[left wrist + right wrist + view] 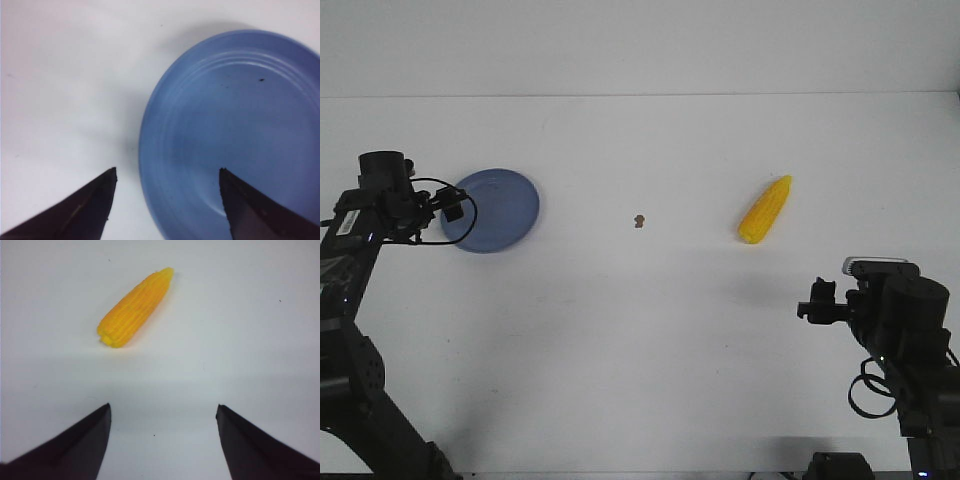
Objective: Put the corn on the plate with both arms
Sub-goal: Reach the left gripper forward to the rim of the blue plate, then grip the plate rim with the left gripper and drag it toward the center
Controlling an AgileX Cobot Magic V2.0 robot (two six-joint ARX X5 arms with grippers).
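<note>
Left arm reaching in from the table's left edge, wrist bent so the left gripper hangs at the left rim of the plate. Fingers spread wide in the left wrist view, holding nothing, one fingertip over bare table, the other over the plate's blue surface. Right arm low near the front right corner, right gripper aimed toward the table's middle, well short of the corn. Jaws likewise apart and empty in the right wrist view, fingertips framing only white table, corn beyond them.

Left rim of the plate partly covered by the left gripper and its cable in the front view. Part of the plate cropped out of the left wrist view. Lower links of both arms cut off by the frame. Small dark speck near the table's centre, too small to identify.

Corn lying flat on the right half of the table, well apart from the plate over on the left half. Long axis diagonal: tapered tip toward the far right corner, blunt end toward the front and centre.
</note>
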